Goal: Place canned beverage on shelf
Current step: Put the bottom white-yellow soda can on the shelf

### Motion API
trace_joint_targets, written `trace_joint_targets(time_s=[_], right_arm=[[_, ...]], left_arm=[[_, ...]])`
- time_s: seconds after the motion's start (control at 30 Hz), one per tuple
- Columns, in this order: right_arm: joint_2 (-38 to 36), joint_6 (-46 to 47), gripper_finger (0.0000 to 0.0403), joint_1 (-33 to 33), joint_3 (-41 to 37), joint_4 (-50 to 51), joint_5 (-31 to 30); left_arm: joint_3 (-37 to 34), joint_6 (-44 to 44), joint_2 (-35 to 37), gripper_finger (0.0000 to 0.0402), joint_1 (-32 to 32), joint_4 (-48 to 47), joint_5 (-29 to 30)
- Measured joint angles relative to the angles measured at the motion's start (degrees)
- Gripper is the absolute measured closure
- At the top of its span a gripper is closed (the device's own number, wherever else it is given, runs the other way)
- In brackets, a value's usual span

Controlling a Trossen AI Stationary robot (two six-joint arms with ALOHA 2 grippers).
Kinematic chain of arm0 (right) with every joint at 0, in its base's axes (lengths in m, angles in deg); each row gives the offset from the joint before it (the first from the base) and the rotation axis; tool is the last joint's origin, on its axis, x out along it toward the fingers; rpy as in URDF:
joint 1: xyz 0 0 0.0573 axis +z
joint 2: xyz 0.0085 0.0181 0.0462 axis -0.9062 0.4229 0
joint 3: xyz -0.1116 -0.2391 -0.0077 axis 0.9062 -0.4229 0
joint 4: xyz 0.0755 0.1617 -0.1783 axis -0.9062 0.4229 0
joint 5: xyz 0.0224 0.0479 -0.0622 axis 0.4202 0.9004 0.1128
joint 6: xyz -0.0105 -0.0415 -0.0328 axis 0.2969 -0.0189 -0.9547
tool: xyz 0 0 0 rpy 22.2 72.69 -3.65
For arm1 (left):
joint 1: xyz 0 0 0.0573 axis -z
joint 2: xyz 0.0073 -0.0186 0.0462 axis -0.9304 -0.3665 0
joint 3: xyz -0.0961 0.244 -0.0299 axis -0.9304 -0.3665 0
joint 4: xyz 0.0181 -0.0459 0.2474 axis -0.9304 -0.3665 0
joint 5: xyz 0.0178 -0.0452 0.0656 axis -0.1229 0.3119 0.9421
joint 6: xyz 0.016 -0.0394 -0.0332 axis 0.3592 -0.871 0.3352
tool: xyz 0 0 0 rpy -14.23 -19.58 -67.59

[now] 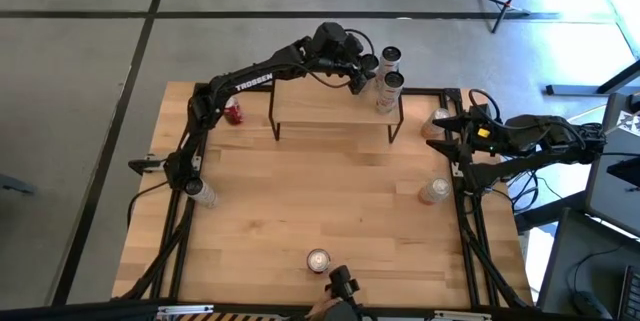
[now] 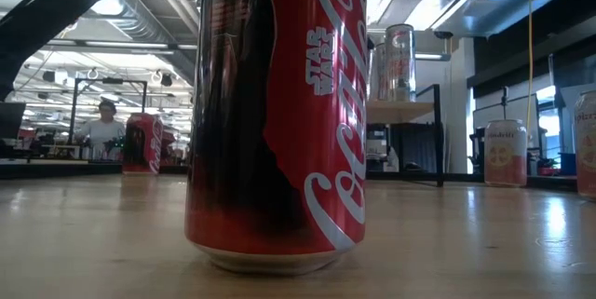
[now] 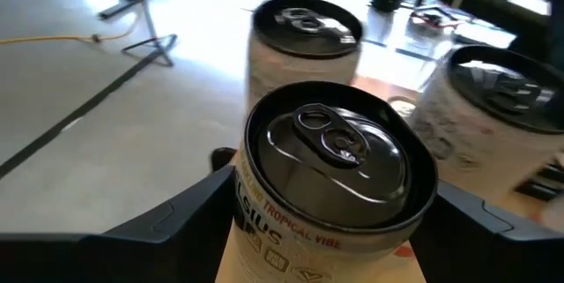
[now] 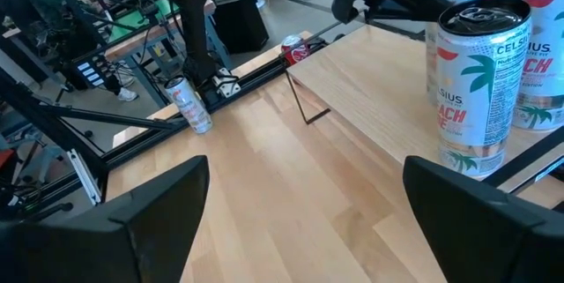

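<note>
Can (image 1: 388,91) upright on shelf (image 1: 320,108), upper right of centre, second can (image 1: 390,58) just behind. Rigid, smooth, likely slippery; best gripped mid-wall. Left gripper (image 3: 335,230) jaws straddling it, still gripping. Right gripper (image 1: 452,148), right edge of surface (image 1: 330,211), jaws wide, empty.

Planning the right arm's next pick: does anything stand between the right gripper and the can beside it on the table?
Nothing visible does. The right gripper is open at the table's right edge, and the nearest can stands alone on bare tabletop just beside it, nothing between them.
</note>
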Motion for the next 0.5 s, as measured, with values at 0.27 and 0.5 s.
trace_joint_targets(time_s=[0.27,0.5], right_arm=[[0.00,-0.01,0.0038,0.00,0.00,0.13,-0.07],[0.00,-0.01,0.0038,0.00,0.00,0.13,-0.13]], left_arm=[[0.00,-0.23,0.00,0.0119,-0.01,-0.06,1.19],[0.00,-0.27,-0.01,0.0097,0.02,-0.49,0.83]])
